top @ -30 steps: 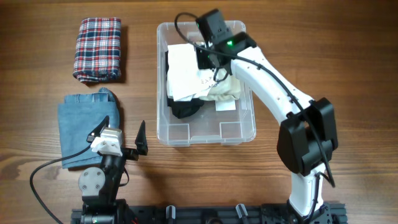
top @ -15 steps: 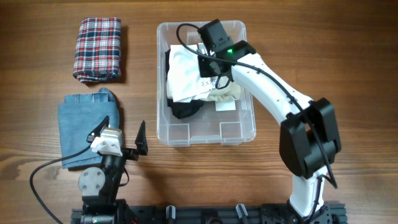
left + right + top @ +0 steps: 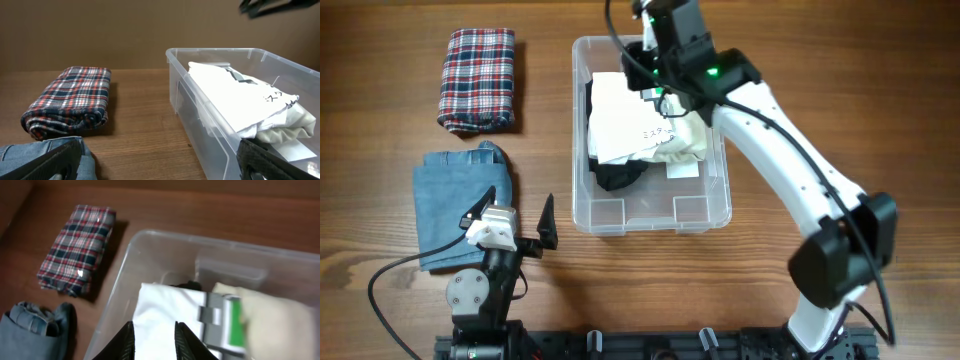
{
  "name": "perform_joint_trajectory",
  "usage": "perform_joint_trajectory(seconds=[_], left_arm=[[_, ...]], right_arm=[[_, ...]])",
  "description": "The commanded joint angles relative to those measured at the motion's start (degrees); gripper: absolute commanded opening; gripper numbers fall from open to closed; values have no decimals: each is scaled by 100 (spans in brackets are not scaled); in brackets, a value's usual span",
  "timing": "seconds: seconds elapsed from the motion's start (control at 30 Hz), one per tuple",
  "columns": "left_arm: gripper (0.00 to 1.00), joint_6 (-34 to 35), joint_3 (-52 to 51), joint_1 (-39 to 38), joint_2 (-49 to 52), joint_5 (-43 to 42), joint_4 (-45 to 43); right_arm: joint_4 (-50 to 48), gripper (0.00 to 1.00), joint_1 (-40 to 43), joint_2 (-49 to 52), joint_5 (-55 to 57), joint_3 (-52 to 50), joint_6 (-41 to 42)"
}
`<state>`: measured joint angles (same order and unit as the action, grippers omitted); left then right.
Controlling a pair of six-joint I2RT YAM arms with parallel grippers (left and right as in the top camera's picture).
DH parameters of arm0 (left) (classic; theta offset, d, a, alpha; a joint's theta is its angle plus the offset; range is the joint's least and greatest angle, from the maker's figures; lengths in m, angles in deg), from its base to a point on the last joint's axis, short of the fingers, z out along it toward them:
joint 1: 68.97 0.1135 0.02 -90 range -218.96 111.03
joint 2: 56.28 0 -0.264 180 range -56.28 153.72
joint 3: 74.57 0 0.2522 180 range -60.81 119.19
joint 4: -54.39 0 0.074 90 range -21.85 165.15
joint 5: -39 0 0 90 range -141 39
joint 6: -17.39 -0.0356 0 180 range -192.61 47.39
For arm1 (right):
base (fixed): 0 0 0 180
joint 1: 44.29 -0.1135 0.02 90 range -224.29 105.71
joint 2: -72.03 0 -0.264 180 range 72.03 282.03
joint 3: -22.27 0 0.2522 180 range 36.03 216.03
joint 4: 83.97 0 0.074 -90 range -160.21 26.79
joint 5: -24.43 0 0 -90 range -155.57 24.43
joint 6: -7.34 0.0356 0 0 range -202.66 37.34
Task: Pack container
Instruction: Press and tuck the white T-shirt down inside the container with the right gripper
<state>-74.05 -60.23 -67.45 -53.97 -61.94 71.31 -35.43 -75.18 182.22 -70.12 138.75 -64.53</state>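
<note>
Wooden table lies bare at 3 o'clock of the clear container, which sits near the centre. A folded plaid cloth at 10 o'clock and folded jeans at 8 o'clock are well apart from its wall. The right gripper hovers over the bin's 12 o'clock end, fingers parted and gripping nothing (a white garment shows between them). The left gripper is spread wide and empty. Half a second ago the right gripper was lower, over the clothes.
</note>
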Motion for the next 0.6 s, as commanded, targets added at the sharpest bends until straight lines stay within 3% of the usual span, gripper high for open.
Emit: perform_joint_trajectory(seconds=[0.0,0.3,0.57], left_arm=[[100,-74,-26,37,-4,33,26],[100,-72,-26,37,-4,33,26],[100,-72,-26,37,-4,33,26]], right_arm=[[-251,26,-153,741,-398,-11,-125],[-514,26,-243,1504,-498,-11,-120],[-667,27,-234,1508,-498,46,-162]])
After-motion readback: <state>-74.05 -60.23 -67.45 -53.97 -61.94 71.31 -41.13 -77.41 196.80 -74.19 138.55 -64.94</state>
